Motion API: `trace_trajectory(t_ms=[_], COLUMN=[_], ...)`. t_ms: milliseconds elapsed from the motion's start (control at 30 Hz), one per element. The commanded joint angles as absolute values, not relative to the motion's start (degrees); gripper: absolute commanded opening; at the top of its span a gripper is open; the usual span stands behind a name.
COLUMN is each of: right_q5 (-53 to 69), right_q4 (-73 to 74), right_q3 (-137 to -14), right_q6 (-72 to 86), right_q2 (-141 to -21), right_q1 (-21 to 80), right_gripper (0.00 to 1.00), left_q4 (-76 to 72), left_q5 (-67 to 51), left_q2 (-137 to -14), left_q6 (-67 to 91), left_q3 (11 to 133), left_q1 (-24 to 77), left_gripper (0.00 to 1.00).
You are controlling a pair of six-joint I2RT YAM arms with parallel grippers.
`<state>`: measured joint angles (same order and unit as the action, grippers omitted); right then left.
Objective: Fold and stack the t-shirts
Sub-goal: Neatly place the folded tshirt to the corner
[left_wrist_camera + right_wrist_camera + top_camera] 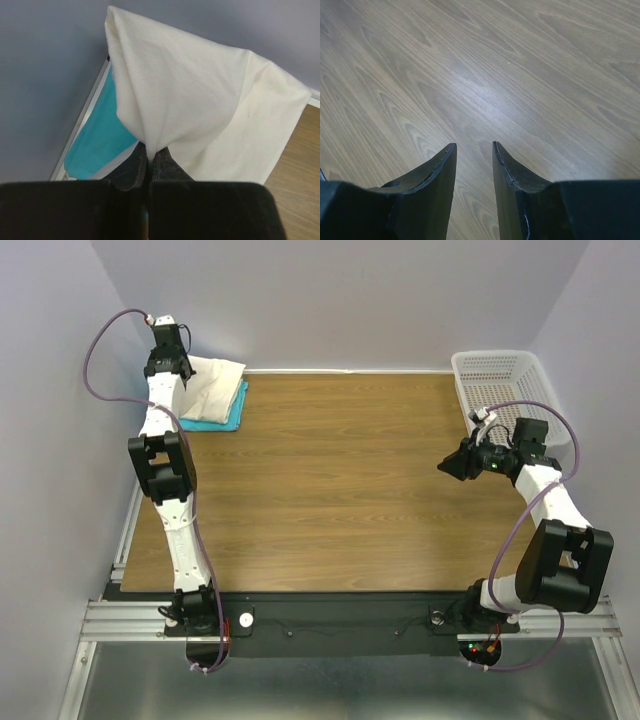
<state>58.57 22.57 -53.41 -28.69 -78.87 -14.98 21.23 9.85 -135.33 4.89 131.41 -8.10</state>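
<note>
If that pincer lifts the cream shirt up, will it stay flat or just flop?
Probably flop: the cream t-shirt hangs in soft folds from where the left pincer pinches it. It looks thin, so it is likely light, and may drag across the turquoise t-shirt beneath.

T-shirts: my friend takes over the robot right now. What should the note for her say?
Left tool: shut, pinching the cream shirt at the far left corner.
Right tool: open, empty, over bare table.
Done: cream shirt lies folded on the turquoise shirt.
To do: probably let go and check that the stack lies flat.
</note>
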Motion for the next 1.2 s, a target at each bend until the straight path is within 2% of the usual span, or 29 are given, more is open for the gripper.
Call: trace_trajectory(t_ms=[0, 133, 233, 333, 367, 433, 467, 533, 600, 767, 867, 1167], right_q5=[59.9, 59.9, 59.9, 59.9, 60.0, 60.2, 60.2, 60.2, 60.3, 60.8, 60.7, 60.3], right_q4=[22.8, 22.9, 22.9, 22.9, 23.0, 23.0, 23.0, 23.1, 23.1, 23.3, 23.4, 23.6], right_q3=[-55.6, -55.7, -55.7, -55.7, -55.7, -55.8, -55.8, -55.8, -55.7, -55.9, -55.9, -56.1], right_q6=[-29.3, -29.3, -29.4, -29.4, -29.4, -29.4, -29.4, -29.4, -29.4, -29.4, -29.4, -29.6], right_q2=[-79.1, -79.3, -79.3, -79.4, -79.4, -79.4, -79.4, -79.3, -79.2, -79.3, -79.0, -79.4], right_q1=[-15.4, -15.4, -15.4, -15.4, -15.4, -15.4, -15.4, -15.4, -15.4, -15.4, -15.4, -15.4], right_gripper=[0.41, 0.41, 0.4, 0.4, 0.41, 0.4, 0.4, 0.4, 0.41, 0.4, 0.4, 0.4], left_q4=[16.4, 14.9, 13.9, 12.9, 12.7, 12.0, 11.6, 11.3, 11.3, 11.3, 11.4, 16.8], left_q5=[12.4, 13.2, 14.5, 15.8, 15.9, 16.3, 16.8, 17.3, 17.5, 16.2, 9.5, -8.8], left_q2=[-134.7, -135.7, -136.2, -136.2, -136.2, -136.3, -136.3, -136.1, -135.3, -130.4, -126.6, -115.1], left_q6=[3.5, 3.3, 3.1, 2.8, 2.8, 2.6, 2.4, 1.7, 1.8, 1.8, 1.8, -3.7], left_q3=[135.7, 135.7, 135.8, 136.1, 136.0, 136.1, 136.1, 136.6, 136.8, 136.6, 134.0, 111.3], left_q1=[-8.6, -8.7, -8.7, -8.9, -9.1, -9.2, -9.4, -9.8, -10.5, -11.4, -11.4, -10.4], left_gripper=[0.07, 0.09, 0.16, 0.29, 0.29, 0.36, 0.41, 0.64, 0.76, 0.78, 0.77, 0.72])
